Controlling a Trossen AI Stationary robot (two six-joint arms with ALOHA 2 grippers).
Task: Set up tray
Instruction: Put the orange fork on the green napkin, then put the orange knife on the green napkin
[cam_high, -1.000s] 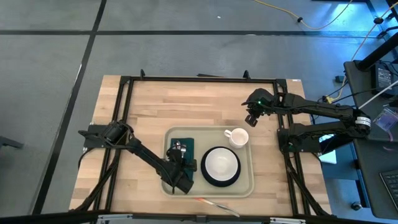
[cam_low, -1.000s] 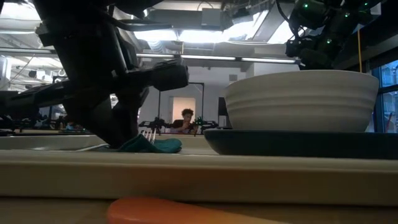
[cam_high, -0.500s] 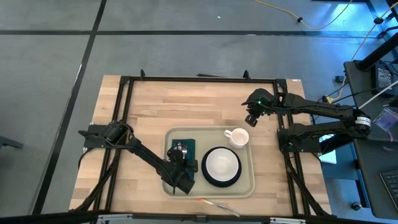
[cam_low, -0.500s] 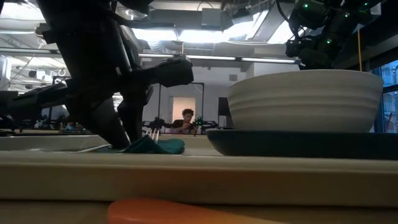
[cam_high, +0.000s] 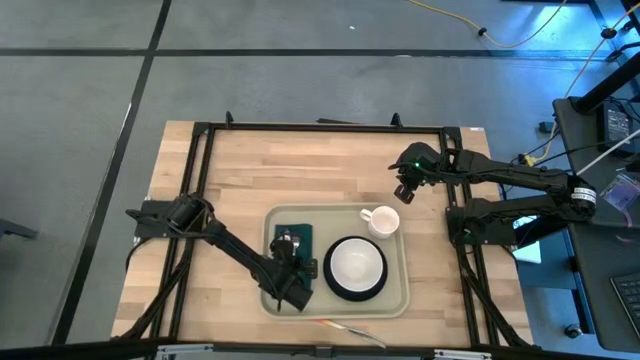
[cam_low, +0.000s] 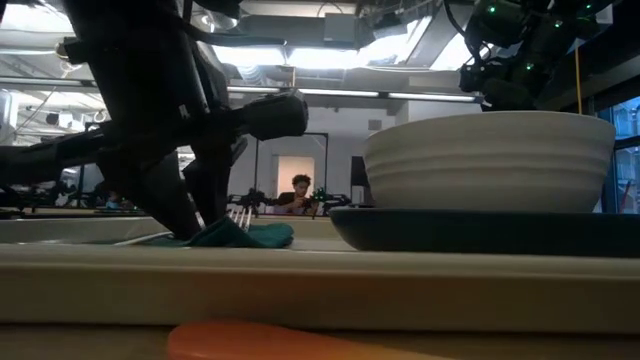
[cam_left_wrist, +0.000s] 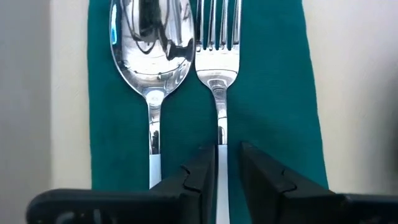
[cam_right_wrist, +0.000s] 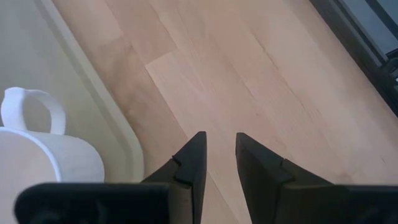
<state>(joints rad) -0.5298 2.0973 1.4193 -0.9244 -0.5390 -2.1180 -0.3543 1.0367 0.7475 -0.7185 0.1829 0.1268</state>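
High view: no writing or brand can be read on anything. One cream tray (cam_high: 398, 296) lies on the wooden counter (cam_high: 250, 170), toward its near edge. In the tray are one dark green napkin (cam_high: 300, 236), one white bowl (cam_high: 356, 265) on one dark plate (cam_high: 327, 284), and one white mug (cam_high: 381, 220) at the far right corner. The left claw (cam_high: 287, 250) hangs over the napkin. The right claw (cam_high: 403, 190) hovers above bare counter just beyond the tray's far right corner. One orange-handled item (cam_high: 330, 324) lies on the counter near the tray's front rim.

Low view: the bowl (cam_low: 488, 160) sits in the plate (cam_low: 480, 228); the left arm comes down onto the crumpled napkin (cam_low: 245, 235), where fork tines show. One person sits far behind.

Left wrist view: one spoon (cam_left_wrist: 151, 62) and one fork (cam_left_wrist: 218, 68) lie side by side on the napkin (cam_left_wrist: 273, 106). The left claw (cam_left_wrist: 222, 171) has its fingers drawn close on either side of the fork's handle, not gripping it.

Right wrist view: the right claw (cam_right_wrist: 219, 155) has its fingers slightly apart, holding nothing, above the counter (cam_right_wrist: 249, 74) beside the tray's rim (cam_right_wrist: 127, 152) and mug (cam_right_wrist: 43, 146).
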